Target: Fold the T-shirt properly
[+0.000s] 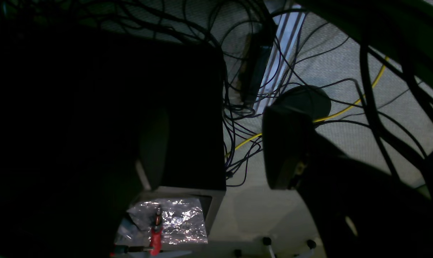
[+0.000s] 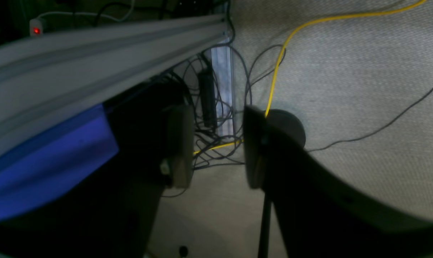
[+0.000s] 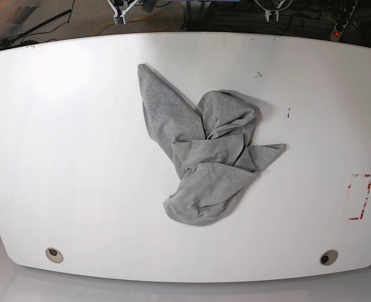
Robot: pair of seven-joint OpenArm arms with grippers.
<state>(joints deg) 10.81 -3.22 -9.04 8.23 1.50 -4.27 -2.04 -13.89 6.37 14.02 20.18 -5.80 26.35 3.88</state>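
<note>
work surface: a white table (image 3: 66, 157) with a curved far edge and rounded near corners fills the base view. two round grommet holes (image 3: 54, 255) sit near the front edge, one toward each corner. a red rectangular outline mark (image 3: 359, 197) lies near the view's right edge, and small dark specks (image 3: 288, 114) mark the top to the right of centre.

task item: the t-shirt (image 3: 205, 157) lies crumpled near the table's centre, slightly right of the middle. it is heather grey, bunched into overlapping folds, with one long flap running toward the far left and a rounded lobe toward the near edge. no lettering or tag can be made out.

room: beyond the far edge, cables and a power strip (image 3: 340, 29) lie on the floor. the wrist views look down on grey carpet (image 2: 345, 71) crossed by dark cables (image 1: 245, 107) and one yellow cable (image 2: 277, 64). an aluminium frame rail (image 2: 94, 43) runs across the right wrist view, with a blue panel (image 2: 48, 165) below it and a red indicator light (image 2: 36, 31) at upper left. the left wrist view shows a dark box and a crinkled foil-like sheet (image 1: 173, 222) with a red-handled tool (image 1: 155, 236) on it.

grippers: the left gripper (image 1: 216, 150) has its jaws apart, with only floor between them. the right gripper (image 2: 218, 147) likewise stands parted, holding nothing. both are off the table, well apart from the t-shirt.
</note>
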